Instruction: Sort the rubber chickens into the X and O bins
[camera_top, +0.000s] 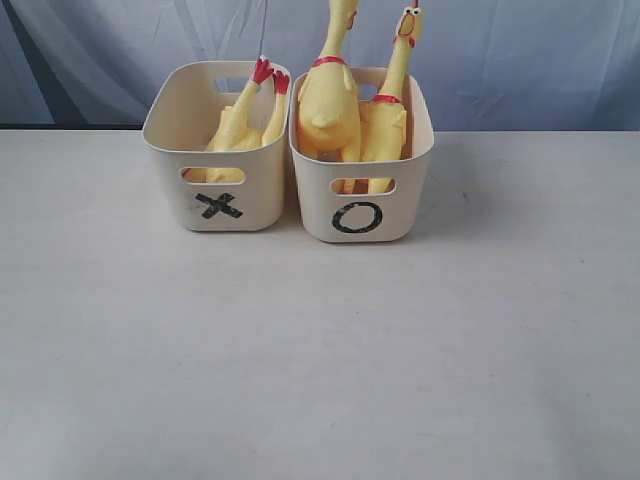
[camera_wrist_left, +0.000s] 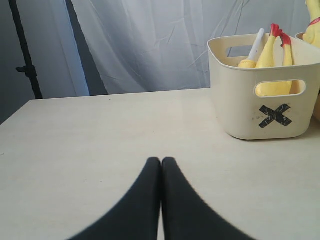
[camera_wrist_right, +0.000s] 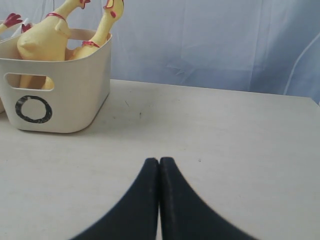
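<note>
Bins first, in the exterior view: the X bin sits on the pale table, and the O bin stands just beside it on the right, walls touching. One feet-up chicken lies inside the X bin, red feet poking above the rim. Next door, a plump chicken and a slim chicken stand heads-up, necks rising well above the O bin. No gripper shows in this view, and the table in front of the X bin lies bare.

Over to the left wrist view: the X bin is well apart from the left gripper, off to one side, bare table between. The feet-up chicken shows through the slot handle. A white curtain and a black stand hang behind. Jaws pressed tight together, holding nothing.

Right wrist view now: the O bin, the X bin's neighbour, sits well apart from the right gripper. The plump chicken and slim chicken lean out of it. Jaws pressed together here too, gripping nothing, tips over bare table.
</note>
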